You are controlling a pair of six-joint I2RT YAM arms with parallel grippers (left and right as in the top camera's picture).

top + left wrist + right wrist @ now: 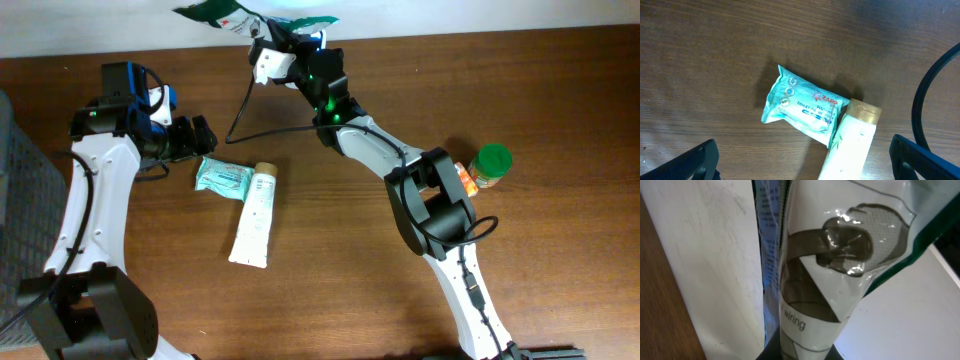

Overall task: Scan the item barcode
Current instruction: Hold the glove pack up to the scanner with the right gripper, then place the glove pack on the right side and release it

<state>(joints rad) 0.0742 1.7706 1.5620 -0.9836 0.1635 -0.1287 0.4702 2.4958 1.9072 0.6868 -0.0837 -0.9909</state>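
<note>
Right gripper (pixel 278 38): jaws closed on a green-and-white plastic package (pixel 225 13), held up off the wood at the far edge of the table (pixel 330 300), against the pale wall. In the right wrist view the package (pixel 840 255) fills the frame: glossy film with a green edge, a dark coiled item behind a clear window, the printed word "wiring" low down and a strip of fine print along its left side. No barcode can be made out there. The tips of the right fingers show at the bottom edge, on both sides of the package. Left gripper (pixel 198 135): jaws fully apart, holding nothing; the dark fingers (pixel 692 161) show at the two lower corners of the left wrist view, off the surface. Below them lies a pale teal wipes packet (pixel 802 107), flat on the table, its lower right corner touching the gold cap of a white tube (pixel 852 145). From overhead, packet and tube lie side by side just right of the left gripper. A black cable (pixel 240 115) loops from the right gripper back to the right arm. A green-lidded jar (pixel 490 165) stands upright at the right, close beside the right arm's elbow. A grey basket (pixel 15 180) sits at the left edge.
</note>
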